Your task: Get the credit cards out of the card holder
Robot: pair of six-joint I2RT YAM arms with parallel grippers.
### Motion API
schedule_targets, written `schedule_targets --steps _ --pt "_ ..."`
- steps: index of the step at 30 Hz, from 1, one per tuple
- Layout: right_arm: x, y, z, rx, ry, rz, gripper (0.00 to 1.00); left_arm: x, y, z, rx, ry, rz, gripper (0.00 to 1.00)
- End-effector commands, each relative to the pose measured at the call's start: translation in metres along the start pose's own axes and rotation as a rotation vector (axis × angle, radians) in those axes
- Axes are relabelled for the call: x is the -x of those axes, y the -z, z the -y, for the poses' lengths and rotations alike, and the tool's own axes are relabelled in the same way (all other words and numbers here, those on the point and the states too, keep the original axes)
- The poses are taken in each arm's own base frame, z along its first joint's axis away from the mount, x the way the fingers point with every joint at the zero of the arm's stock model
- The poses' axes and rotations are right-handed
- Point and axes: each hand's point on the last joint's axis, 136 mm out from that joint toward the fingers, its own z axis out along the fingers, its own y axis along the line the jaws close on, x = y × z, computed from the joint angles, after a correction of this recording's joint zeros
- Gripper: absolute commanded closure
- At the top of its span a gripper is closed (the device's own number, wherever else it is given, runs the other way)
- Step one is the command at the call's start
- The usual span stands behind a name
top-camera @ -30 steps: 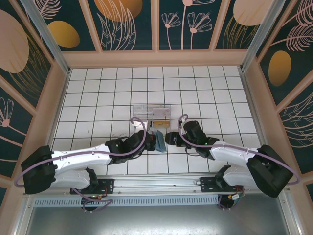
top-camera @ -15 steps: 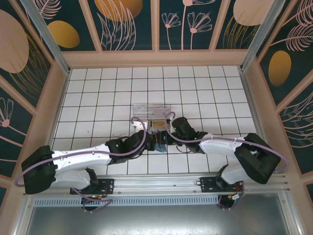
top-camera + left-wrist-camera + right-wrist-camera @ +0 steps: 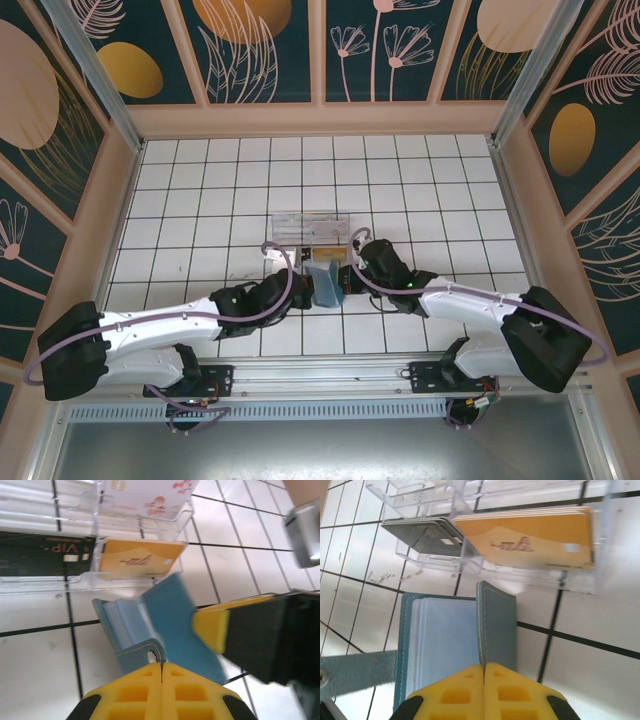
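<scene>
The card holder point(image 3: 324, 285) was held partly open above the white tiled desk point(image 3: 200, 200), just on the near side of a clear plastic box point(image 3: 312, 228), with its greyish-blue inside showing.

The left tool point(image 3: 303, 291) had its yellow pads pressed together on the card holder's strap tab point(image 3: 150, 655), where a small metal snap sat at the seam between them. The right tool point(image 3: 345, 283) came in from the other side. Its pads were pinched together on the edge of a stitched flap point(image 3: 495, 625), which stood up from the pale card sleeves point(image 3: 445, 640).

In the left wrist view, the box held a black card point(image 3: 40, 555) printed "VIP" in pale letters, with smaller print above that was too fine to read. Beside it, in the next compartment, was a stack of yellow cards point(image 3: 137, 557) with a slanted script mark that I could not make out. Behind them was a white card point(image 3: 150, 495) with red blossoms and a short line of unreadable red text. The right wrist view showed the yellow stack point(image 3: 530, 537) with a small pale label at one corner.
</scene>
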Motion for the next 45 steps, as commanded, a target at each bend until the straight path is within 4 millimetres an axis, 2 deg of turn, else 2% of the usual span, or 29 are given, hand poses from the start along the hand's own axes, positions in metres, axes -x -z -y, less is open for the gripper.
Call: schedule_targets --steps 1,8,14,15,16,17,18,19,24,26,29,32,36,39,45 --pt "-0.001 0.008 0.013 -0.025 -0.014 0.007 1.00 -0.005 -0.002 -0.032 0.092 0.000 0.015 1.00" --pt "-0.006 0.009 0.029 -0.055 -0.053 -0.001 1.00 -0.020 -0.008 -0.090 0.272 0.038 -0.010 1.00" --pt "-0.020 0.002 0.053 -0.095 -0.099 -0.037 1.00 -0.029 -0.015 -0.102 0.319 0.028 -0.041 1.00" --pt "-0.024 0.000 0.056 -0.102 -0.103 -0.047 1.00 -0.030 -0.016 -0.103 0.330 0.021 -0.047 0.97" --pt "-0.026 -0.001 0.058 -0.104 -0.103 -0.055 1.00 -0.032 -0.017 -0.104 0.336 0.017 -0.055 0.90" --pt "-0.029 -0.003 0.060 -0.107 -0.102 -0.064 1.00 -0.032 -0.019 -0.102 0.334 0.013 -0.063 0.76" --pt "-0.031 -0.004 0.061 -0.108 -0.101 -0.071 1.00 -0.032 -0.019 -0.100 0.333 0.011 -0.068 0.57" --pt "-0.034 -0.005 0.062 -0.110 -0.100 -0.078 1.00 -0.030 -0.019 -0.097 0.331 0.015 -0.070 0.48" --pt "-0.039 -0.008 0.064 -0.101 -0.105 -0.086 1.00 -0.011 -0.012 -0.072 0.267 0.030 -0.052 0.37" --pt "-0.040 -0.009 0.065 -0.098 -0.121 -0.083 1.00 -0.002 -0.007 -0.059 0.220 0.043 -0.041 0.26" --pt "-0.040 -0.007 0.065 -0.085 -0.163 -0.055 1.00 0.014 0.004 -0.047 0.168 0.086 0.007 0.25" --pt "-0.040 -0.004 0.064 -0.068 -0.185 -0.026 1.00 0.029 0.016 -0.045 0.155 0.117 0.067 0.23" --pt "-0.038 -0.001 0.064 -0.070 -0.185 -0.007 1.00 0.035 0.021 -0.034 0.091 0.126 0.091 0.21" --pt "-0.037 0.000 0.063 -0.065 -0.188 0.003 1.00 0.025 0.011 -0.011 -0.039 0.119 0.036 0.24" --pt "-0.036 -0.001 0.059 -0.047 -0.189 0.016 0.99 -0.012 -0.021 0.000 -0.071 0.114 -0.119 0.28"
